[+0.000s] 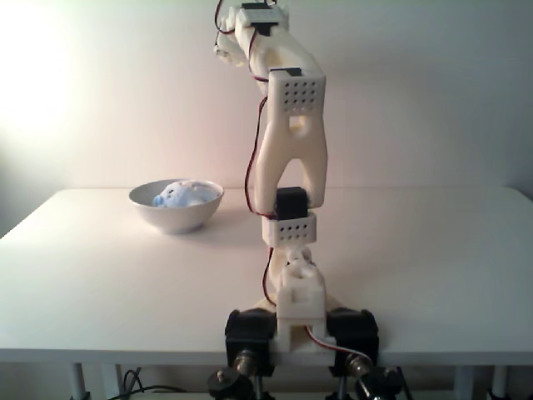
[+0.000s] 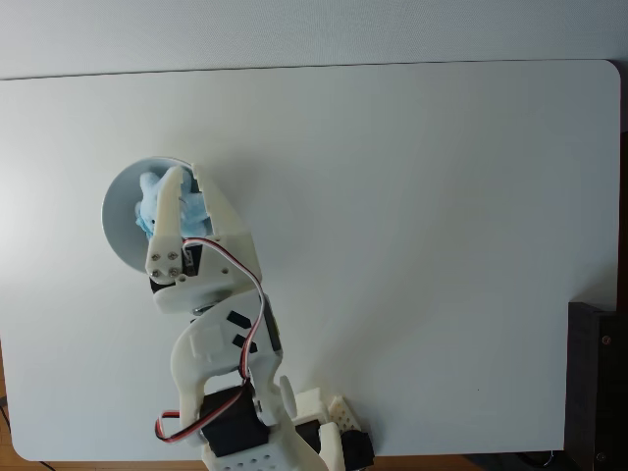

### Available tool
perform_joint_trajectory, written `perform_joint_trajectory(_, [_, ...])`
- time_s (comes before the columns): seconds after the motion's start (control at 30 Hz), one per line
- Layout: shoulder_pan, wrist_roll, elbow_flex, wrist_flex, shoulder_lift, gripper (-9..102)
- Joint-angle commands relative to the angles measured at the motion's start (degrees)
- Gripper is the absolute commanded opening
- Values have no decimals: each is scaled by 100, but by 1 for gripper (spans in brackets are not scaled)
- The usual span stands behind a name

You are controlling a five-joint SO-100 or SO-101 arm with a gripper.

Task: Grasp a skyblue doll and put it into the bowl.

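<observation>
Lay in the white bowl: the skyblue doll, fluffy and lumpy, judged light, soft and squashy, best pinched across its plump middle (no keyring chain made out). Hung above the bowl in the top-down fixed view: the gripper, fingers slightly parted, apparently holding nothing. No brand, label or writing legible on the white table.

One fixed view was set low behind the arm's base, facing across the table. Another was hung overhead. The bowl was shared.
</observation>
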Motion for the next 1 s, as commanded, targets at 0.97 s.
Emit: perform_joint_trajectory(0.97, [1556, 9, 5379, 1854, 6302, 2])
